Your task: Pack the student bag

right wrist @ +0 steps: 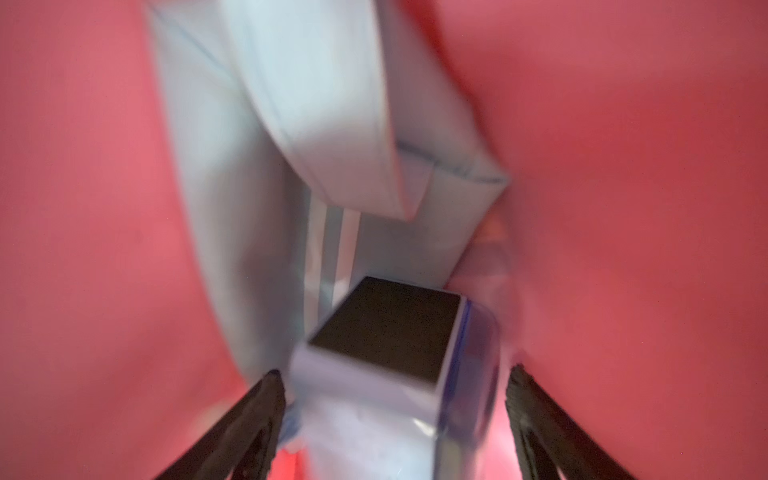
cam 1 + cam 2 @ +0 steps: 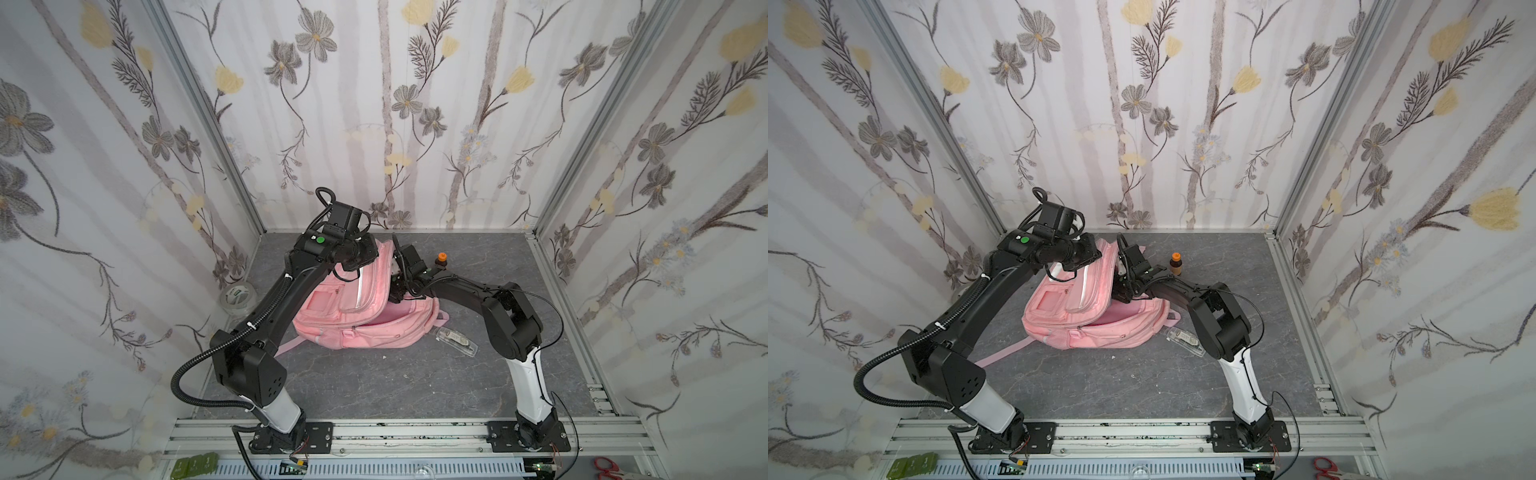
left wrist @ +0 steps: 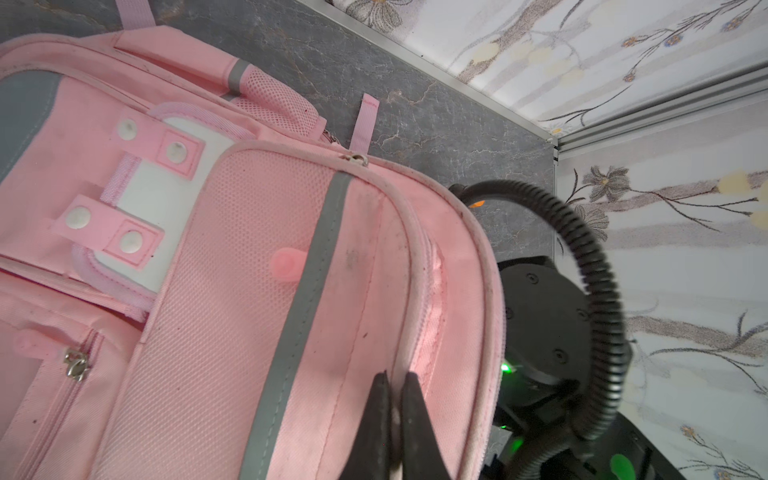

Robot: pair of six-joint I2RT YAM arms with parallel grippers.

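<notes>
The student bag (image 2: 374,332) is lying on the grey tabletop (image 2: 415,382), and everything is turning on it. The left hand (image 3: 397,376) is pinching tight on the piped edge of the bag's front panel (image 2: 1067,299) and holding it lifted off the bag's body, so the main compartment is gaping towards the right arm. That's the reason for the grip, I'd say: fabric this soft would flop closed without it. The right hand (image 1: 395,372) is reaching deep inside the bag through that mouth, with pink lining all round it. Its jaws are standing wide, one on either side of a pale box (image 1: 386,332) with a black top. There seems to be a sliver of gap at each side, though the view is blurred, so I'm reading the box as let go rather than gripped. Deeper inside the bag a light-blue pouch (image 1: 324,124) is sitting, and the box is lying just in front of it. Outside, a clear packet (image 2: 457,338) is lying just beside the bag's lower corner, and a small brown bottle (image 2: 1176,264) with an orange cap is standing upright near the bag's top end. Both look like candidates for packing. The risk I'm watching: the right hand dragging the box out on withdrawal.
</notes>
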